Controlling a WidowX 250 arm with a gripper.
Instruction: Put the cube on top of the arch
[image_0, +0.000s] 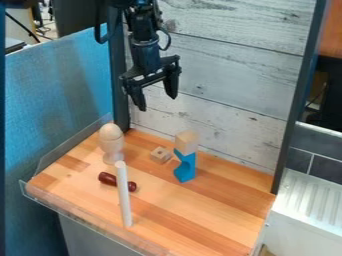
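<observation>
One fixed camera looks down at a slant across the surface (200, 220), facing the whitewashed planks (234, 65).

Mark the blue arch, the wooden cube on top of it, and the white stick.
Blue arch (188, 167): camera view, middle of its body.
Wooden cube (186, 142): camera view, middle of its visible side.
White stick (123, 192): camera view, about halfway along its length.

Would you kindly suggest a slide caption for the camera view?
A wooden cube tops the blue arch, the open gripper hanging higher up.
</observation>
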